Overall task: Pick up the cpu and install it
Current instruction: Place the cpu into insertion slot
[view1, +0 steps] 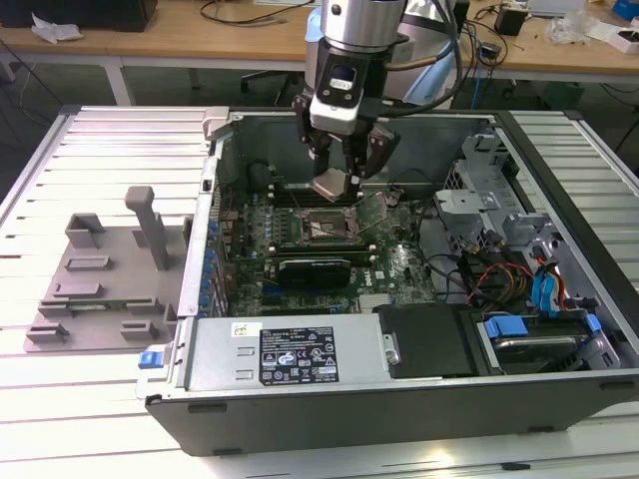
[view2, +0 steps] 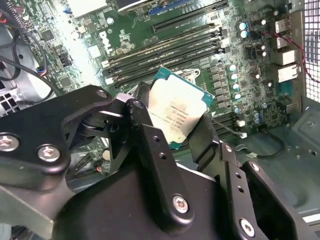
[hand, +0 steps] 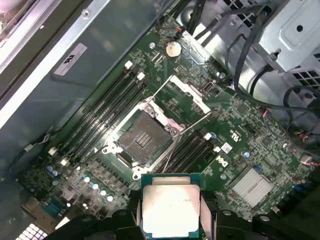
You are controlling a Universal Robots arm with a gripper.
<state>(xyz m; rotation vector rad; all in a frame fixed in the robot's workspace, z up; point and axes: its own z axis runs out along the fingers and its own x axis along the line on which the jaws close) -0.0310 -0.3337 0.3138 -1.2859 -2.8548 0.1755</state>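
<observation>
**Gripper and cpu over the open socket.** The gripper [view1: 344,172] is closed on the cpu [view1: 330,186], with its fingers bearing on two opposite edges. The chip hangs tilted above the socket [view1: 324,228], clear of the board and not yet seated. In the first wrist view the socket lies straight ahead of the held chip, with open board between them. The socket's hold-down frame [hand: 192,97] is swung open on the side away from the chip. A thin lever [hand: 173,147] stands raised on the near side and is probably the closest obstruction. The socket bed appears bare, though glare leaves this uncertain. Memory slots [hand: 97,117] run alongside the socket. Outside the case [view1: 300,399], well away from the socket, a grey tray [view1: 100,279] rests on the worktop [view1: 100,419].
</observation>
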